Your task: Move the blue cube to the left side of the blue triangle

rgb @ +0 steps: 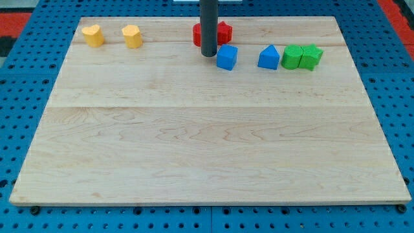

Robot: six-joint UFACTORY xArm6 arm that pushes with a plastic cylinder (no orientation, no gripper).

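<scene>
The blue cube (227, 57) lies near the view's top, just right of centre. The blue triangle (269, 57) lies to its right with a gap between them. My tip (208, 54) stands on the board just left of the blue cube, close to it or touching its left side. The rod rises straight up and hides part of a red block (223, 31) behind it.
Two yellow blocks (93, 35) (132, 36) lie at the view's top left. Two green blocks (292, 57) (311, 56) sit side by side right of the blue triangle. The wooden board (207, 155) lies on a blue pegboard surface.
</scene>
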